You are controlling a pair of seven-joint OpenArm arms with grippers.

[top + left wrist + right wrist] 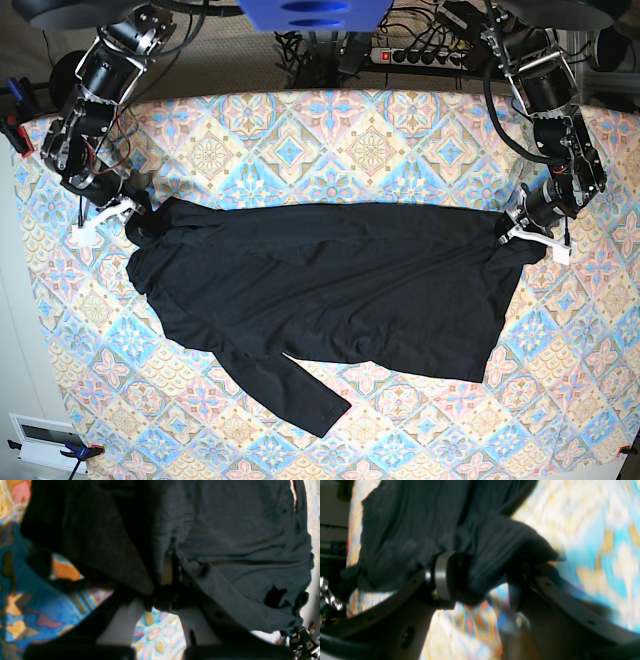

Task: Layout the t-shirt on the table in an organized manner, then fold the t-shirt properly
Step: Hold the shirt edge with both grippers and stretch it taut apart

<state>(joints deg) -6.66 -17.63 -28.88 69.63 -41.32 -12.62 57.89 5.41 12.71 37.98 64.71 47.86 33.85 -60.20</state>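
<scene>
Black fabric of the t-shirt [330,290] is lying spread across the middle of the table [340,140], whose cloth is showing pastel diamond tiles with floral motifs. In the base view we are seeing the garment stretched sideways between the two arms, its upper edge running nearly straight, one long sleeve [290,390] trailing out toward the near edge of the table.

The left gripper [522,226] is holding the corner of the shirt at that view's right; in the left wrist view its fingers [167,570] are pressed together on a bunched fold of the t-shirt [237,530], with the patterned cloth [155,632] showing below.

The right gripper [128,210] is sitting at the opposite corner, where the fabric is gathered in folds. In the right wrist view we are seeing a wad of the t-shirt [480,555] lying between its fingers [442,577], which are closing on the wad from both sides. That view is blurred.
</scene>
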